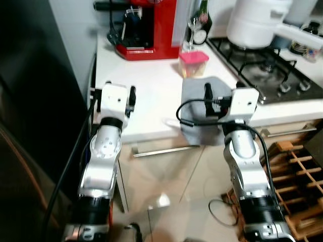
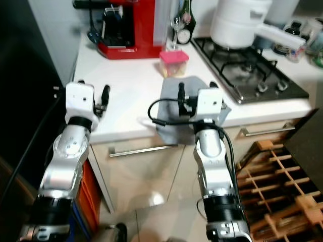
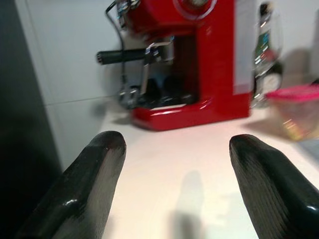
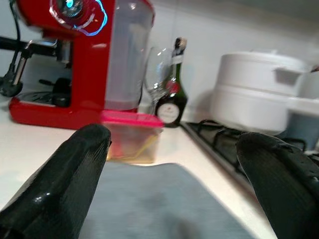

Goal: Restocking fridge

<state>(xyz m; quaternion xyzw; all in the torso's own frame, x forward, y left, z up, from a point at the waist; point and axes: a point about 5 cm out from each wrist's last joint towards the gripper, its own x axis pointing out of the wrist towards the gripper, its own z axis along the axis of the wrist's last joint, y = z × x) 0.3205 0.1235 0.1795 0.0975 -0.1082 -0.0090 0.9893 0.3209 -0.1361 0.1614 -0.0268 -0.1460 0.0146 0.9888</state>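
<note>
The bench (image 1: 151,101) is finished in smooth matt white. A grey cloth mat (image 1: 202,96) with a soft matt surface is laid at its near edge. The espresso machine (image 1: 151,30) is cased in glossy red plastic. The container (image 1: 193,64) is of clear plastic with a pink lid. The left end effector (image 3: 172,184) fingers (image 3: 84,189) are glossy black.
</note>
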